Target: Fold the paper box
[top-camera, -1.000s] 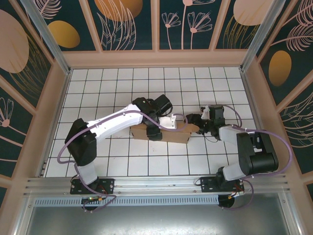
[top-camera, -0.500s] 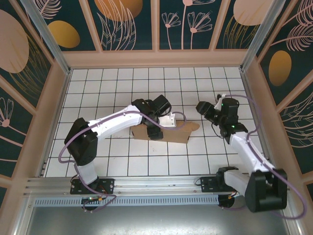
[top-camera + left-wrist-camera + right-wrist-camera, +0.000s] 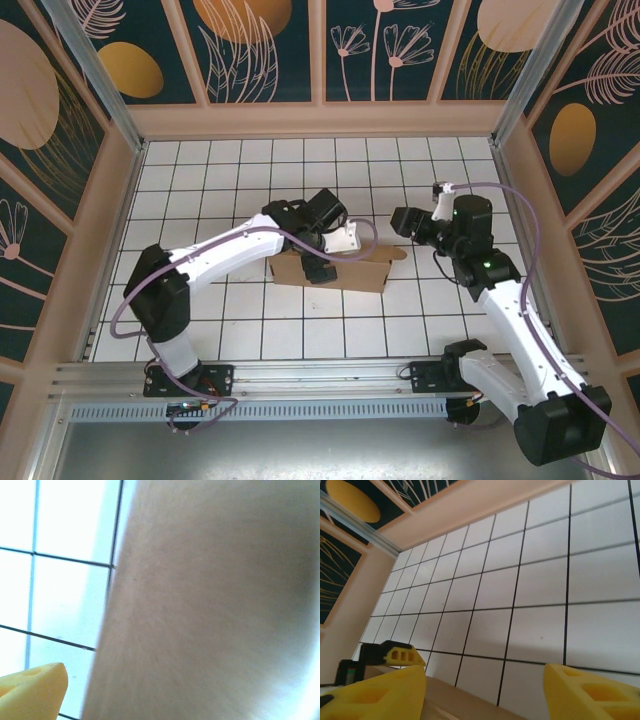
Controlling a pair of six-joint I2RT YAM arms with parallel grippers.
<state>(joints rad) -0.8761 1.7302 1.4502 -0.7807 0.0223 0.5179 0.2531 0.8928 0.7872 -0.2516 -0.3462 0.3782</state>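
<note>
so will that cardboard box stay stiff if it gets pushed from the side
Probably slides easily: the paper box sits low on a smooth tiled table. Likely light and bendy, being thin cardboard; the tab sticking out at one end would probably flop first.

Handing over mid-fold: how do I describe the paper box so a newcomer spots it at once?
Start at the white tiled table. Near its middle, under the tip of the left arm, lies the paper box: a low brown cardboard piece with a rounded tab at its right end. Nothing else on the tiles is brown.
</note>
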